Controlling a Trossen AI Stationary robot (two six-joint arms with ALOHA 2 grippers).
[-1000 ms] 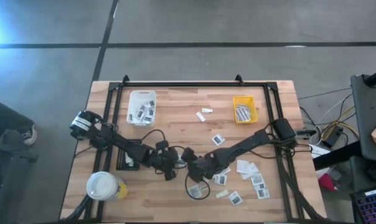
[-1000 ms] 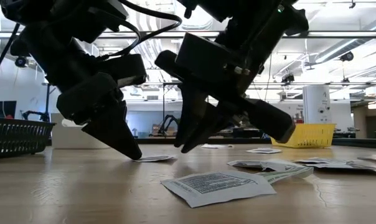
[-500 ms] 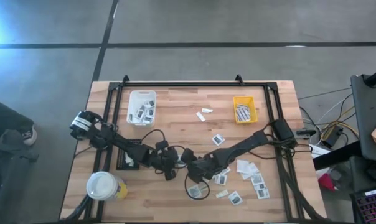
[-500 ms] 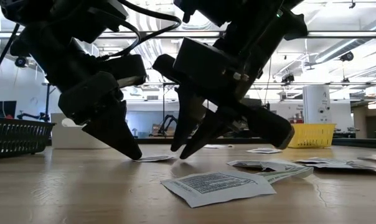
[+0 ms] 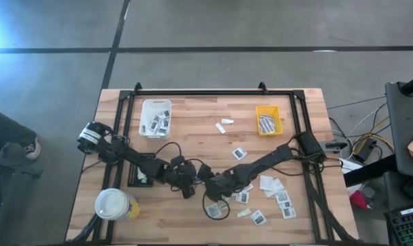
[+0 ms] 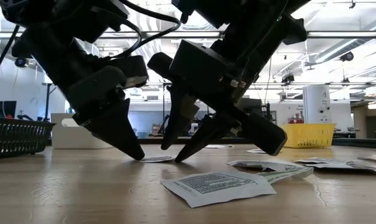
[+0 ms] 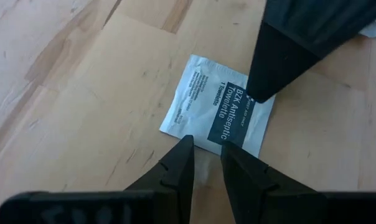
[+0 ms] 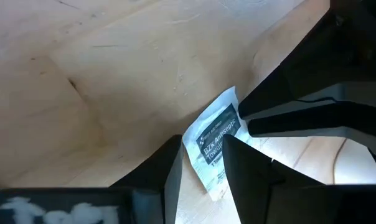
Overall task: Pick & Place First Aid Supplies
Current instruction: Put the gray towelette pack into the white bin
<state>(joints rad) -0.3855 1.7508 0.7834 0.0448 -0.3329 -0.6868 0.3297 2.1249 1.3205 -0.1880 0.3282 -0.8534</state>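
Observation:
One first aid supply, a flat white packet (image 7: 218,112) with a dark printed patch, lies on the wooden table (image 5: 193,130) between my two grippers. My left gripper (image 7: 206,144) comes slanting down from the table's left. Its fingers stand a narrow gap apart at the packet's near edge. My right gripper (image 8: 203,140) slants down from the right, open, with its fingers on either side of the packet's other end. In the low view the packet (image 6: 155,158) lies flat between the left gripper (image 6: 137,154) and the right gripper (image 6: 174,149). My left gripper rests both fingertips (image 7: 187,142) on the packet's edge (image 7: 199,138), slanting down from the table's left. The packet lies flat on the table under them. My right gripper has one fingertip (image 7: 258,93) on the packet's opposite corner (image 7: 261,107), slanting down from the right. Its other finger is clear of the packet.
A white tray (image 5: 155,117) and a yellow tray (image 5: 268,120) stand at the far side. A black tray (image 5: 139,179) and a yellow cup (image 5: 115,203) are at the near left. Several more packets (image 5: 275,191) lie scattered at the near right, one (image 6: 216,185) close in front.
My right gripper has opened: its two fingers were nearly together and now stand apart, with the tips lower, at the packet. My left gripper and the packet have kept their places.

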